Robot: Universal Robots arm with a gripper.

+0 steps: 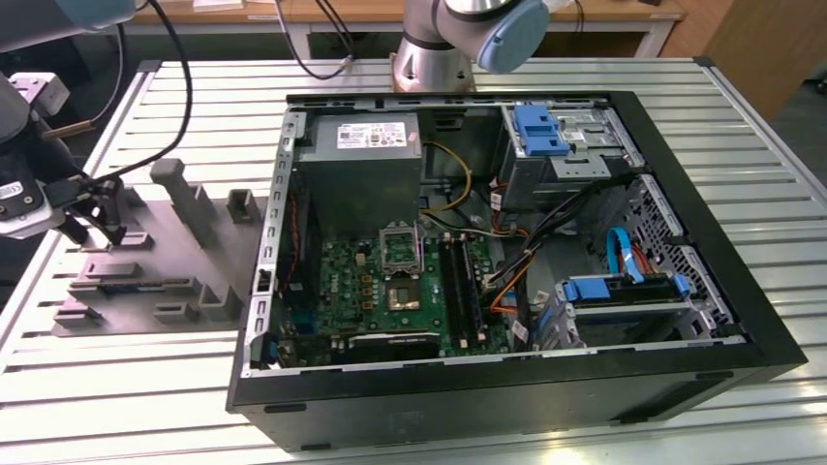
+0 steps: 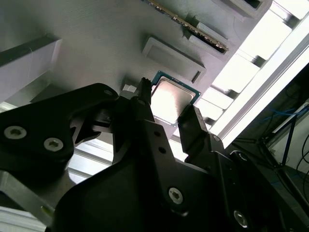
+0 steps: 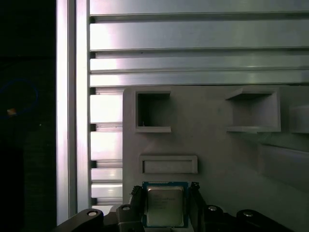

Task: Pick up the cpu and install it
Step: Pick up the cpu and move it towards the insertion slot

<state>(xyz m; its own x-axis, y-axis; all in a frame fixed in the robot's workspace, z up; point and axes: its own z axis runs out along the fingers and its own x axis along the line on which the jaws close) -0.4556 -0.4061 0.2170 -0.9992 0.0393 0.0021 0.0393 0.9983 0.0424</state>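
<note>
The cpu point(image 3: 164, 207) is a small square chip with a pale metal top and a thin dark rim. In both wrist views it sits between my two dark fingers point(image 3: 136, 202), just over the grey moulded tray point(image 3: 217, 159). My gripper point(image 3: 165, 205) is shut on the cpu point(image 2: 170, 99), with a finger against each side edge. In the exterior view my gripper point(image 1: 99, 231) hangs over the tray point(image 1: 142, 286) at the exterior view's left, well apart from the green motherboard point(image 1: 375, 291) and its silver socket frame point(image 1: 401, 252).
An open black computer case point(image 1: 517, 378) lies on the slatted metal table point(image 1: 116, 387), holding a power supply point(image 1: 368, 145), cables and blue drive brackets point(image 1: 621, 289). Upright posts point(image 1: 181, 194) rise from the tray beside my gripper. The arm's base point(image 1: 433, 58) stands behind the case.
</note>
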